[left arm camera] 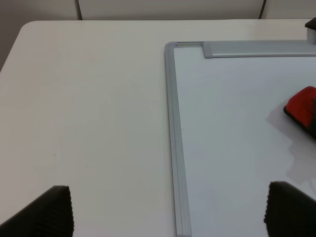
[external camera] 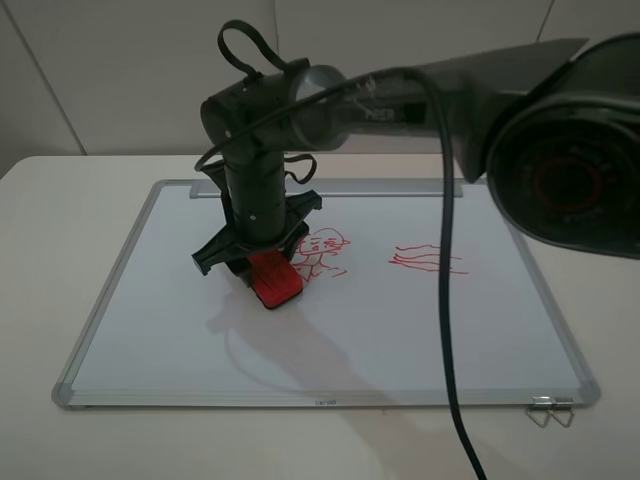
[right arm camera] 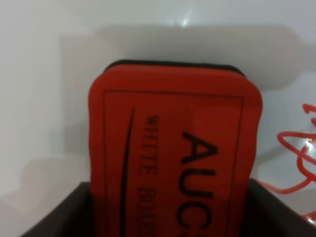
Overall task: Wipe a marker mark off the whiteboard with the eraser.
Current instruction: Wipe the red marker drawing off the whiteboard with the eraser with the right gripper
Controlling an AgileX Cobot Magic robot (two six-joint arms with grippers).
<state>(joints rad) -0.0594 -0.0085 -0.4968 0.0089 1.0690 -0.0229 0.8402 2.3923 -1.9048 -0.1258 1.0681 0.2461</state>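
Observation:
The whiteboard (external camera: 350, 330) lies flat on the table, with its tray strip (external camera: 380, 187) on the far edge. The red marker mark (external camera: 322, 252), a small stick figure, is near the board's middle. My right gripper (external camera: 258, 262) reaches across and is shut on the red eraser (external camera: 274, 280), just left of the mark. In the right wrist view the eraser (right arm camera: 173, 148) fills the space between the dark fingers (right arm camera: 64, 212), with the mark (right arm camera: 301, 158) beside it. My left gripper (left arm camera: 172, 212) is open over the board's left frame (left arm camera: 173, 123), holding nothing; the eraser (left arm camera: 303, 107) shows farther off.
Wavy red lines (external camera: 427, 259) are drawn right of the doodle. Metal binder clips (external camera: 550, 410) lie at the board's near right corner. The right arm's black cable (external camera: 447, 300) hangs across the board. The white table (left arm camera: 89, 98) surrounds the board.

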